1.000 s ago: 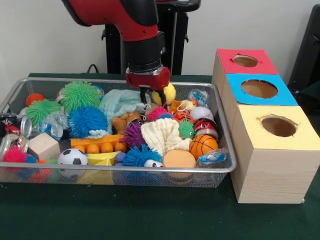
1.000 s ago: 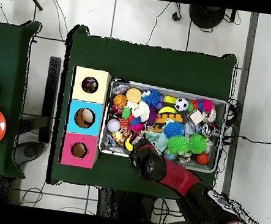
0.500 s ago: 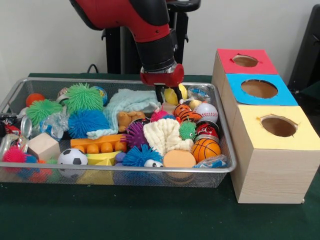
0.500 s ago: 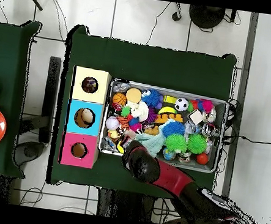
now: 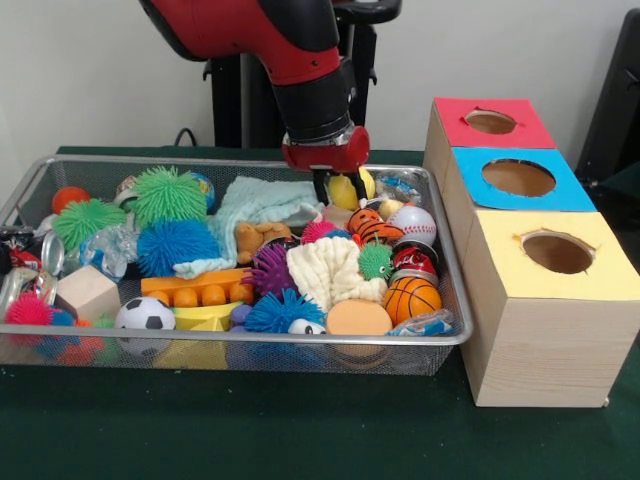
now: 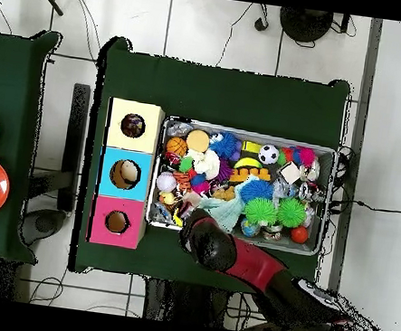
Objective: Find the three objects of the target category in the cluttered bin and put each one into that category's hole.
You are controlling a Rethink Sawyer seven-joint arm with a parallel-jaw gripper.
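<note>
Jaws hang low over the far right part of the bin (image 5: 200,338), right at a yellow ball (image 5: 347,190) and beside the mint towel (image 5: 265,203). I can tell from the front view that they are open, not clenched on the ball; from overhead the arm covers that spot completely. As I judge it, the task has barely started. What I take for the dotted wad (image 5: 397,187) lies against the far right rim, just beside the ball. A grey wad (image 5: 108,246) sits well apart among the spiky balls on the left. A front wad (image 5: 428,318), possibly the third, is pressed into the near right corner. All three lie in the bin, and none is lifted. The hole (image 5: 557,252) in the yellow box on the tabletop shows only dark inside, with nothing at its lip. So I count three picks and three drops left, and the dotted wad looks the closest candidate.
</note>
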